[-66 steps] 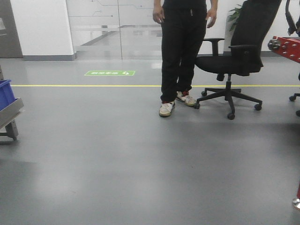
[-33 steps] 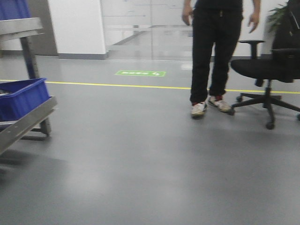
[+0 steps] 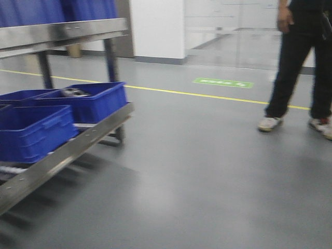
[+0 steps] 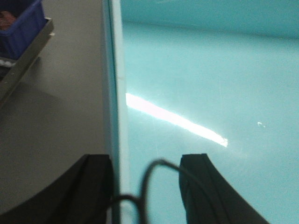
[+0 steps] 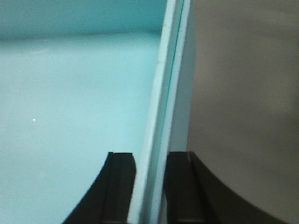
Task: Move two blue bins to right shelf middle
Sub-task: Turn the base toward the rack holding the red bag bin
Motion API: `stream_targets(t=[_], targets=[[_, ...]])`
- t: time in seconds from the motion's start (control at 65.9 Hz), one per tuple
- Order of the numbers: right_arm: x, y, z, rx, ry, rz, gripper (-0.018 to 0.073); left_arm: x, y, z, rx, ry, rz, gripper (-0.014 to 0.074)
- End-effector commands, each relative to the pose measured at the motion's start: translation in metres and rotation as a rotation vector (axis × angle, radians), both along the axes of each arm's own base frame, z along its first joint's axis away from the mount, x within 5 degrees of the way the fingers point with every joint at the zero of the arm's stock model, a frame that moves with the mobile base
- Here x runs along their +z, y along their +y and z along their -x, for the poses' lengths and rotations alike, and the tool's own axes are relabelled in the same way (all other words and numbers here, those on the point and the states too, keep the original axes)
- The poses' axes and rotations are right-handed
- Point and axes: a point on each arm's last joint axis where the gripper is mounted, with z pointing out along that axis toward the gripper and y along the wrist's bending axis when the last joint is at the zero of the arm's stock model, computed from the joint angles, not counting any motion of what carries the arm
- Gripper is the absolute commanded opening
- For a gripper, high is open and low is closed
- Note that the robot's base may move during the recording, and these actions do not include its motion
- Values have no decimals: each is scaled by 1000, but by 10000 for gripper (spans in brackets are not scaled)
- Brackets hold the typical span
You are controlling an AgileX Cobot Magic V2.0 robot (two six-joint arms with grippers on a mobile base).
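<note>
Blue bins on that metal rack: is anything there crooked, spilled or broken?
Nothing stands out. The front bin and the rear bin sit upright on the rack, and nothing is spilled on the floor. The picture is too blurred to rule out small cracks.

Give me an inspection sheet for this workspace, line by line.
Surface: grey glossy floor.
Job's things: light-blue bin between the grippers.
Other bins: nearer blue plastic bin and farther blue plastic bin on the slanted lower tier of the steel rack; more blue bins on its top tier.
Clutter: greyish item inside the farther bin, too blurred to identify.
Grippers: left gripper holding the light-blue bin's wall; right gripper holding the light-blue bin's wall.
Cables: thin dark cable loop before the left gripper.
Surroundings: person in black trousers, yellow floor line, green floor marking.
</note>
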Motion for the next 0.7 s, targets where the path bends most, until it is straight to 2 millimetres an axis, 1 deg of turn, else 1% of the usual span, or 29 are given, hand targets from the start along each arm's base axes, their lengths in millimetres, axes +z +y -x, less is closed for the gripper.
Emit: stream_targets(t=[0.0,0.683], targets=[[26,-1,1,-24,-197,-93,-154,23,-10,20,-102,-76,100,-111],[26,-1,1,-24,-197,-93,-154,23,-10,20,-102,-76,100,-111]])
